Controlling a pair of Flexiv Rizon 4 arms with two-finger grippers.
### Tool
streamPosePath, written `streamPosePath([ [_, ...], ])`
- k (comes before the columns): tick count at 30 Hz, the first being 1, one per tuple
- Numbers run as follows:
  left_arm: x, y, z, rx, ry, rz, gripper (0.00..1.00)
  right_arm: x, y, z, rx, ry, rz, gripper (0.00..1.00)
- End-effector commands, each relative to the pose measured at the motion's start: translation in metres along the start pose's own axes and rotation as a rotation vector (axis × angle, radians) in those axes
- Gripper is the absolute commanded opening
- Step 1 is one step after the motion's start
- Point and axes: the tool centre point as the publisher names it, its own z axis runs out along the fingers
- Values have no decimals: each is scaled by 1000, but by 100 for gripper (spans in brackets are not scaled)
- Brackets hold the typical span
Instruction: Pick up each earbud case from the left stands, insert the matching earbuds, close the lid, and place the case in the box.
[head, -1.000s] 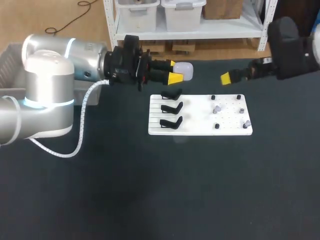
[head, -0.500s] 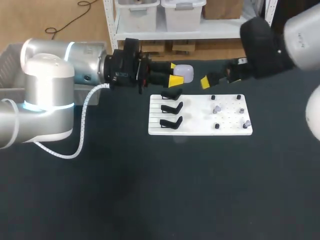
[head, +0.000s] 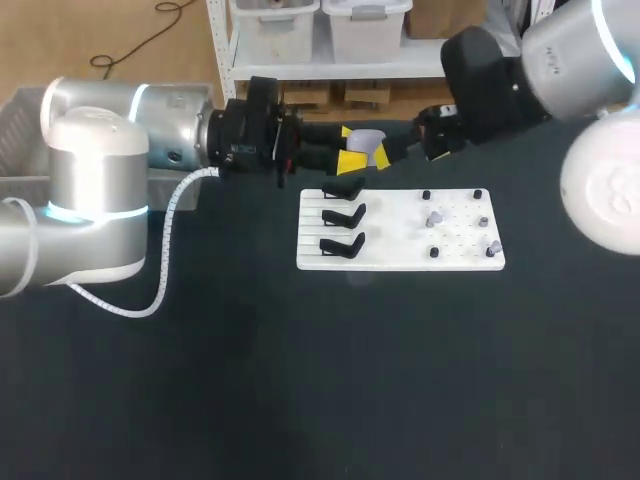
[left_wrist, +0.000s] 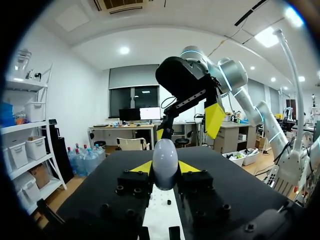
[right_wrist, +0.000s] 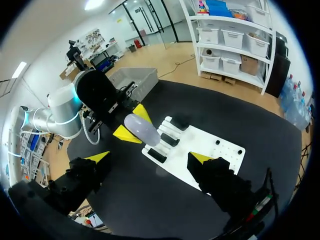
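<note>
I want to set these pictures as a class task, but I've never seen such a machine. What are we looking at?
This is a robot with two arms at a dark table. One picture looks down from above and behind; the two round ones come from a camera on each wrist. The left gripper is shut on a pale, egg-shaped earbud case, held in the air. The right gripper, fingers wide open, is close by it. On the table lies a white board with three black stands at one end and small earbuds at the other.
</note>
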Motion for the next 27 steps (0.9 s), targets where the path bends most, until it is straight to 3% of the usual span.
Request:
streamPosePath([
  [1, 0, -1, 0, -5, -1, 3, 0, -8, -5, 9, -16, 12, 3, 100],
  [27, 0, -1, 0, -5, -1, 3, 0, -17, -17, 27, -9, 47, 11, 100],
])
